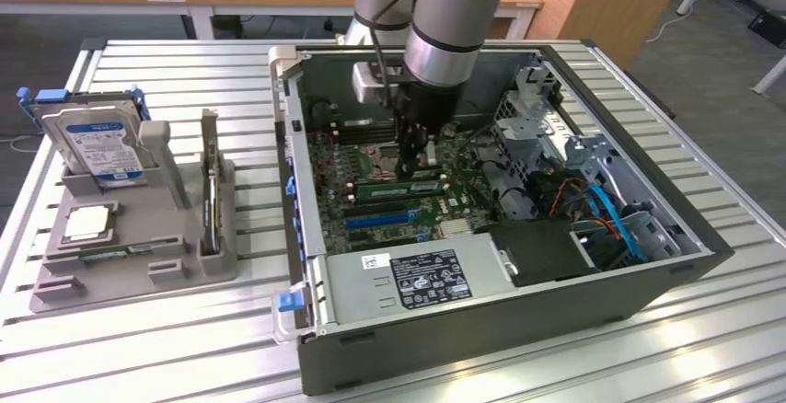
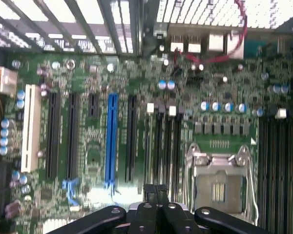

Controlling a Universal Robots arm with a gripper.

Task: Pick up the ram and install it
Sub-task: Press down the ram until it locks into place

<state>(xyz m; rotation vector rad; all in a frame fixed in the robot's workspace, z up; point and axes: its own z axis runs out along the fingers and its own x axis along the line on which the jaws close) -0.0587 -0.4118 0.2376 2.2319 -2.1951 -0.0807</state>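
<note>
- Slatted metal table (image 1: 147, 348): the whole set-up is carried on it.
- Open computer case (image 1: 687, 265): its green motherboard (image 2: 88, 87) is exposed, with a blue expansion slot (image 2: 111, 139) and an empty processor socket (image 2: 219, 187).
- Grey parts holder (image 1: 123, 260): a hard drive (image 1: 96, 145) and a square processor chip (image 1: 88, 224) are kept on it, at the exterior view's left.
- Gripper (image 1: 421, 166): it is lowered into the case with the fingers (image 2: 156, 192) drawn fully together.
- Ram (image 1: 396, 188): a narrow green stick is seen seated on the board just below the fingertips, its long axis running across the exterior view.
</note>
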